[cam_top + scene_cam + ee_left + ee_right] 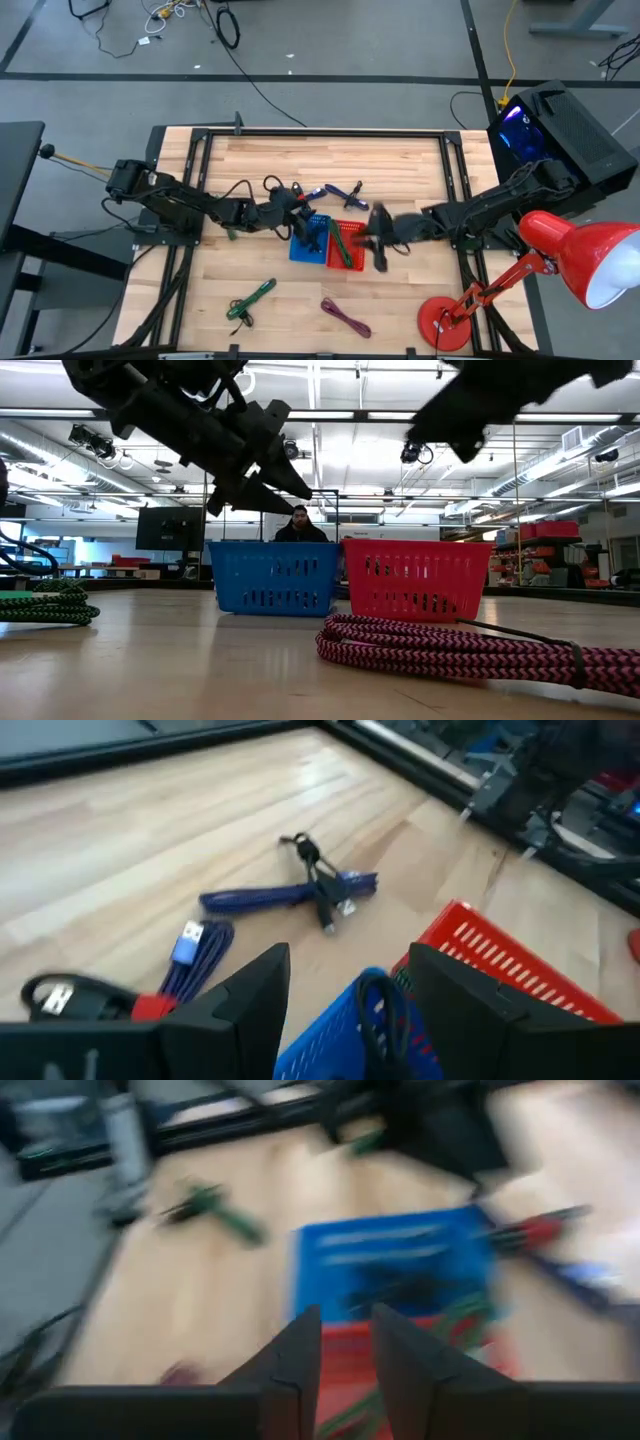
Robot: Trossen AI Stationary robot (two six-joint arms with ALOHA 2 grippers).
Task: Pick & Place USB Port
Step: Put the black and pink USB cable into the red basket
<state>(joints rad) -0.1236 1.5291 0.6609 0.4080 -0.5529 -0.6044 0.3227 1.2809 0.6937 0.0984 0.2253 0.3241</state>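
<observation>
While your left claw (296,228) hangs released over the blue basket (309,243), the nearest loose USB cable, the blue one (290,896), lies on the tabletop (400,180) toward one o'clock of it, long axis running nine to three. The left arm is nearer. The right claw (378,240) hovers over the red basket (346,246), nothing visibly gripped.

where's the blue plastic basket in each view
High view: blue plastic basket at table centre, left of the red plastic basket.
Low view: centre-left, red basket on its right.
Left wrist view: bottom centre, between the fingers.
Right wrist view: centre.
Shared landmark: the red basket.
</observation>
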